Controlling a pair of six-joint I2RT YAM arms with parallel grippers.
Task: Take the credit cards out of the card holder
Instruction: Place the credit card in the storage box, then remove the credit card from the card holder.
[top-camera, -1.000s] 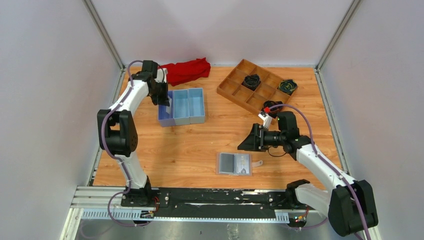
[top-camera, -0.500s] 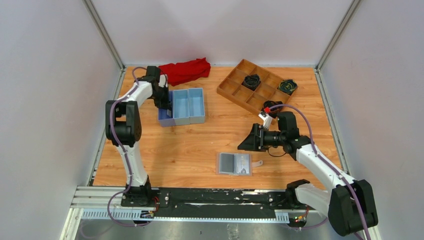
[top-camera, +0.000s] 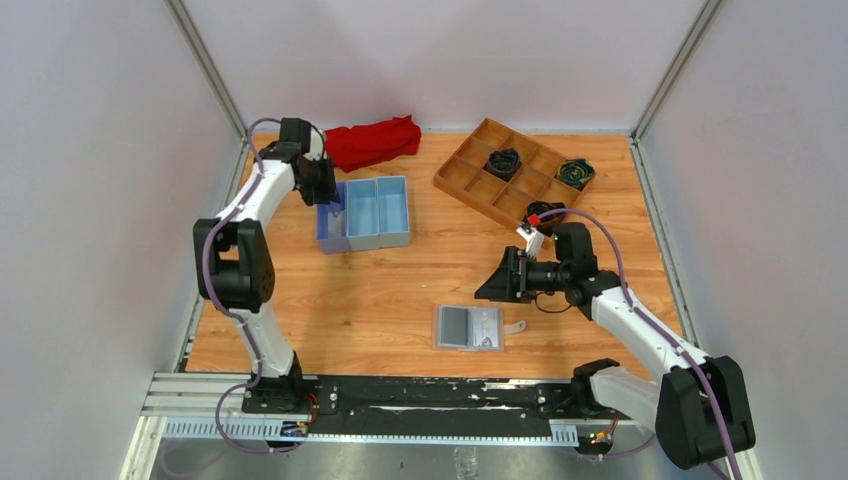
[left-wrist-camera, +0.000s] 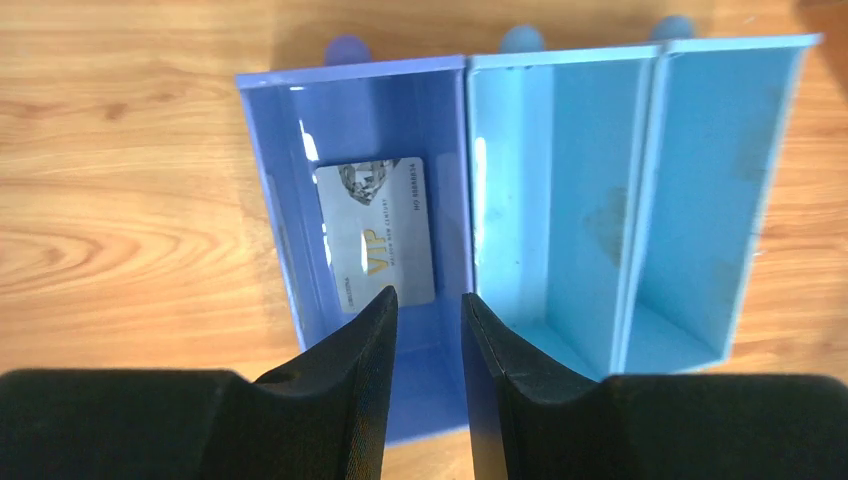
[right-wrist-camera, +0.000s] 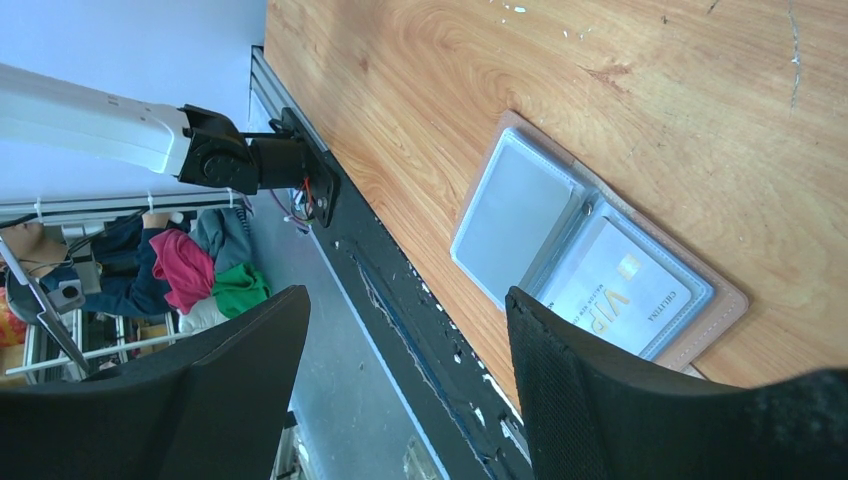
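Note:
The card holder (top-camera: 469, 327) lies open and flat near the table's front edge, grey inside with a tan-pink rim. In the right wrist view the holder (right-wrist-camera: 520, 205) has a pale VIP card (right-wrist-camera: 625, 295) in one panel; the other panel looks empty. My right gripper (top-camera: 497, 279) is wide open and empty, just above and behind the holder; in its own view (right-wrist-camera: 405, 295) nothing is between the jaws. My left gripper (top-camera: 329, 197) hovers over the blue tray's left compartment, jaws a little apart and empty (left-wrist-camera: 428, 300). A pale VIP card (left-wrist-camera: 378, 232) lies flat in that compartment.
The blue three-compartment tray (top-camera: 392, 238) stands at the back left, also in the left wrist view (left-wrist-camera: 468, 170). A red cloth (top-camera: 375, 141) lies behind it. A wooden grid tray (top-camera: 455, 172) with three dark objects sits at the back right.
The left arm's elbow swung forward and then back, while its gripper stayed over the tray's left compartment. The right arm and the card holder have not moved.

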